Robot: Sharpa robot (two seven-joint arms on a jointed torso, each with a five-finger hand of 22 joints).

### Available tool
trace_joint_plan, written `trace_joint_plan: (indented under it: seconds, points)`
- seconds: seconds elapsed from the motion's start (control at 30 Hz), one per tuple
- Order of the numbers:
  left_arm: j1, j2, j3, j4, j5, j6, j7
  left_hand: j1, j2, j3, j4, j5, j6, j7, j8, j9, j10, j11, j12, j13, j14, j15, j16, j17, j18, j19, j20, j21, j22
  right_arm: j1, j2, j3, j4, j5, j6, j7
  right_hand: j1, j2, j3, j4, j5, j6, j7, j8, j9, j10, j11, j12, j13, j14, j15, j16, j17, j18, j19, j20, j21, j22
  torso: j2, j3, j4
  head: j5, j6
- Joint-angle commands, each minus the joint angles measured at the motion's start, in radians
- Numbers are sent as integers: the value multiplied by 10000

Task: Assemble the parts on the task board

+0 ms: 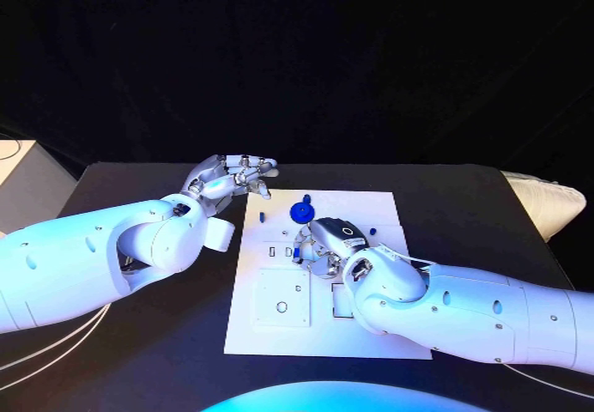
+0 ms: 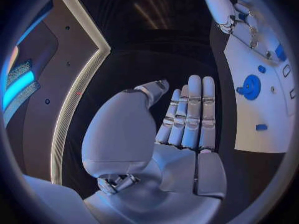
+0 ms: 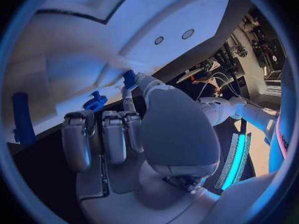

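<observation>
A black table (image 1: 124, 343) is seen under dark surroundings, with the white task board (image 1: 372, 335) laid in its middle. The left robot hand (image 1: 235, 178) is held just off the board's far left corner, fingers straight and together with the thumb apart, and nothing is gripped by it. The right robot hand (image 1: 328, 245) is lowered over the middle of the board, and a small blue part (image 3: 129, 78) is pinched between its thumb and a fingertip, the remaining fingers being curled. A round blue gear-like part (image 1: 302, 212) is seated on the board just beyond that hand, and a small blue block (image 2: 261, 127) lies further along the board. A long blue piece (image 3: 22, 118) is seen on the board in the right wrist view. The step in hand is judged to be the placing of the pinched part into one of the slots near the gear; opening the fingers to release the part is probably called for next. The seated gear stands close to the working fingers and could be knocked, and the target slot is partly hidden by the hand itself
</observation>
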Motion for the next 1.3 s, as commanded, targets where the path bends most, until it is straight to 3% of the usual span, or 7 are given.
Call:
trace_joint_plan:
  seconds: [0.03, 0.83, 0.9, 1.0, 1.07, 1.1, 1.3]
  points:
    - [4, 0, 4, 16, -26, 212, 47, -9, 48, 45, -14, 21, -27, 21, -11, 14, -64, 37, -29, 17, -68, -18, 32, -14, 124, -76, 22, 40, 12, -15, 23, -2, -32, -209, 180, -33, -83, -6, 43, 20, 7, -93, 7, 60, -13, 558, -26, -47, 2113, 1042, -12, 34, 2629, -106, 823, -74, -43, 2321, -9, -6, 5, 16, -12]
    - [4, -18, 4, 12, -29, 240, 12, -42, 45, 60, -11, 18, -31, 21, -8, 23, -64, 37, -29, 17, -78, -15, 57, -28, 126, -122, 28, 93, 52, -24, 65, -8, -72, -167, -16, 326, -344, -482, -178, 64, -220, -803, 259, -248, -214, 10, 197, -693, 1564, 1042, 172, 34, 2629, -9, 609, 78, -421, 2059, -5, -1, -2, 17, 31]
    - [4, -16, 4, 10, -29, 246, 6, -42, 45, 60, -11, 18, -31, 21, -8, 23, -64, 37, -29, 17, -78, -15, 57, -28, 126, -122, 28, 93, 52, -24, 64, -8, -60, -166, -88, 352, -431, -563, -385, 150, -610, -995, 306, -328, -270, -172, 244, -905, 1385, 1034, 216, 22, 2600, 27, 531, 124, -561, 1965, -4, 1, -5, 19, 40]
    - [4, -12, 4, 5, -29, 252, 0, -42, 45, 60, -11, 18, -31, 21, -8, 23, -64, 37, -29, 17, -78, -15, 57, -28, 126, -122, 28, 93, 52, -27, 49, -9, -27, -164, -184, 388, -475, -598, -736, 283, -813, -1109, 337, -355, -311, -266, 277, -1009, 1293, 1024, 247, 6, 2560, 49, 485, 159, -654, 1907, -8, 3, -4, 19, 46]
    - [4, -7, 4, -6, -41, 243, -16, -42, 45, 60, -11, 18, -31, 21, -8, 23, -64, 37, -29, 17, -78, -15, 57, -28, 126, -122, 28, 93, 52, -32, 16, -9, 30, -162, -275, 411, -413, -519, -1538, 455, -422, -1224, 368, -373, -355, -340, 311, -1082, 1222, 1015, 272, -8, 2529, 62, 458, 192, -720, 1872, -8, 3, -2, 19, 49]
    - [4, -3, 4, -17, -70, 233, -39, -50, 40, 61, -11, 16, -36, 23, -9, 24, -67, 39, -31, 17, -82, -14, 62, -31, 126, -131, 29, 103, 59, -35, -17, -9, 83, -161, -332, 427, -319, -339, -2180, 517, -401, -1302, 391, -383, -391, -379, 333, -1115, 1183, 1013, 292, -11, 2523, 69, 447, 212, -756, 1856, -8, 2, 4, 15, 54]
    - [5, 23, 4, -148, -615, 226, -532, -337, -165, -190, 74, -14, -378, 21, -153, -14, 599, -64, 505, 269, 203, -82, 471, 108, 142, -147, 25, 236, 138, 7, -426, 24, 623, 213, -650, 894, -286, -209, -2903, 540, -348, -1379, 424, -385, -442, -422, 359, -1148, 1134, 1007, 315, -21, 2500, 84, 422, 228, -826, 1822, -53, 17, -12, 34, 123]
